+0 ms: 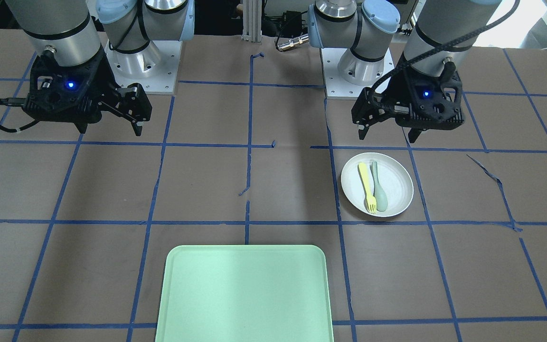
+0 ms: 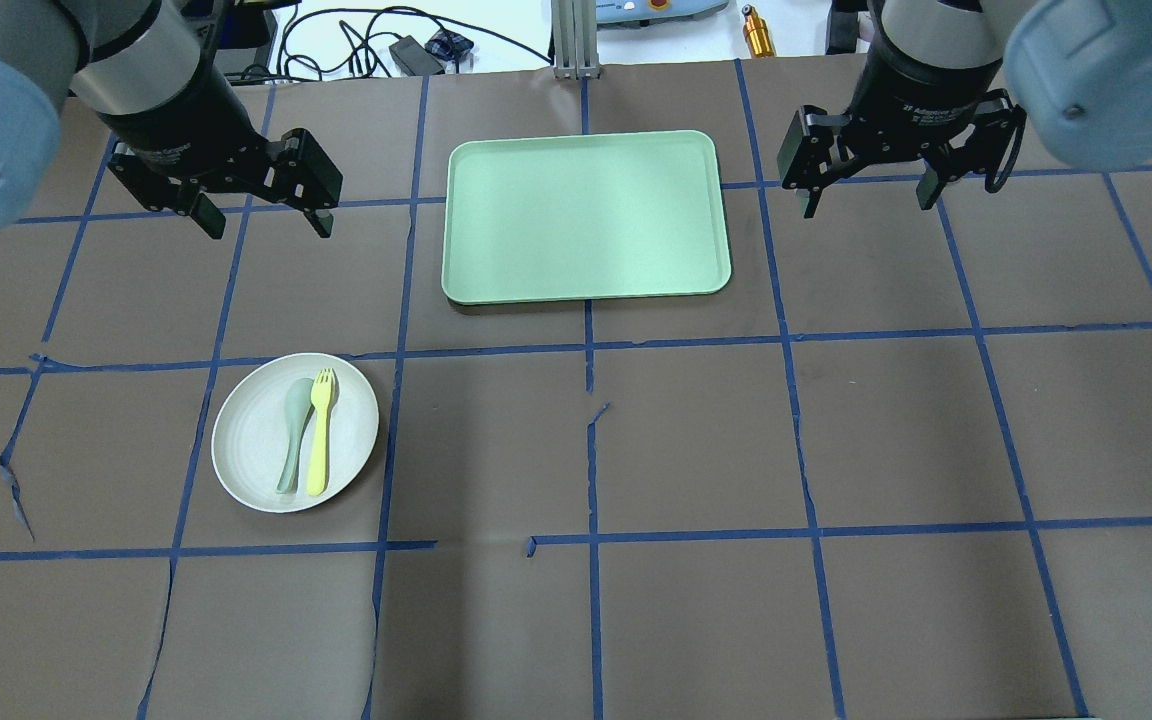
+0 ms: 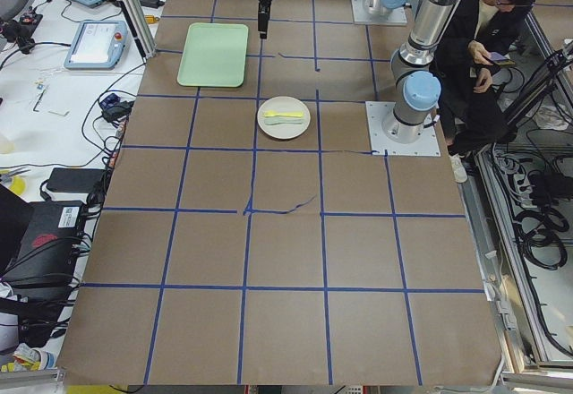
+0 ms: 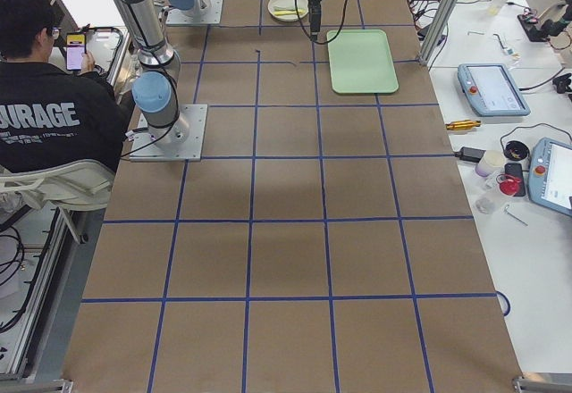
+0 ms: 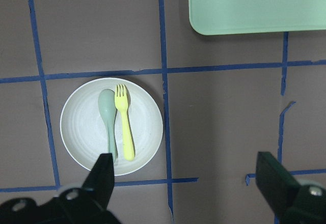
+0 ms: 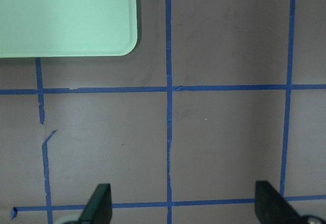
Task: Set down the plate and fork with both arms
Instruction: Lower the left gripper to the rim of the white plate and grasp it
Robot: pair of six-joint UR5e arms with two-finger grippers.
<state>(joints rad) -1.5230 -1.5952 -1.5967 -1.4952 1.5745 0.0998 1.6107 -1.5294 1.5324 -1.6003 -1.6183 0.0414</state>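
The plate (image 2: 251,440) rests flat on the counter (image 2: 696,440) in the robot's left half, nearer the robot than the tray (image 2: 586,215) and well apart from it. The fork (image 2: 319,435) lies on the plate with its tines pointing away from the robot. The spoon (image 2: 291,430) lies just beside the fork, parallel to it, on the side farther from the counter's centre. The tray lies flat at the counter's centre, on the far side from the robot. The left arm (image 2: 126,55) hangs above the counter, left of the tray and beyond the plate. Its jaws are spread and hold nothing. The right arm (image 2: 936,50) hangs above bare counter, right of the tray. Its jaws are likewise spread and hold nothing. Neither arm touches the plate, fork or tray.
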